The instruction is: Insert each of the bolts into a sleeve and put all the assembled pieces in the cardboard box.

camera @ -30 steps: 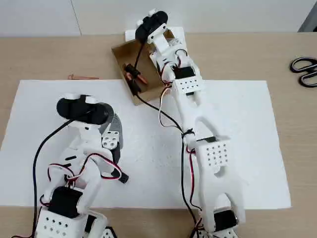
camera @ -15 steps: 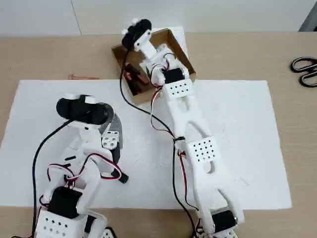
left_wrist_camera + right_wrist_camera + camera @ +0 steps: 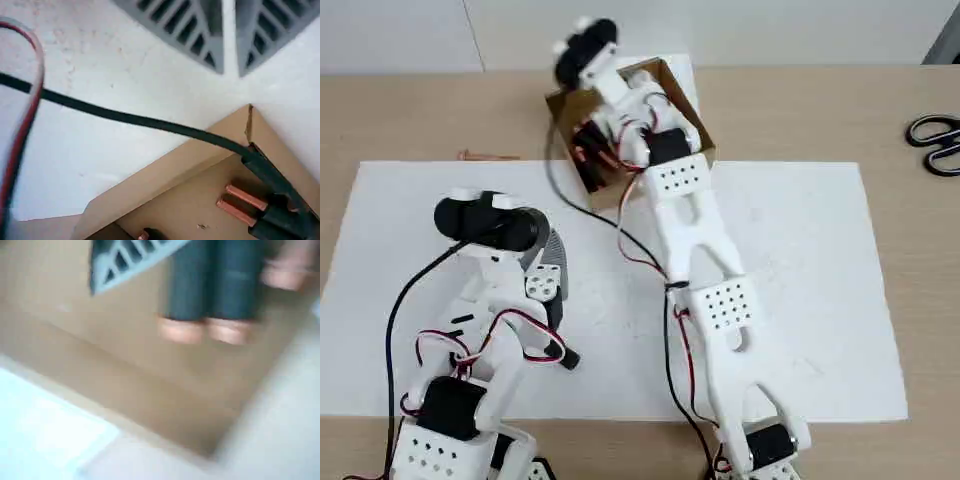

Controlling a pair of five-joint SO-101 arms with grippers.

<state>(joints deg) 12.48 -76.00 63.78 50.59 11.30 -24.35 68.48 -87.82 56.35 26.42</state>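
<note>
Inside the cardboard box, dark sleeves, copper bolt ends; right hand, state unclear.

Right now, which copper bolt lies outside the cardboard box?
The bare copper bolt on the wooden table, just beyond the white sheet's far edge. It wears no sleeve; the other bolts sit in black sleeves inside the cardboard box.

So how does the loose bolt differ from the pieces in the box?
The bolt is bare, with no sleeve; the pieces each wear a black sleeve. The bolt lies alone on the table, outside the box; the pieces lie inside the box. Both show copper-coloured metal.
</note>
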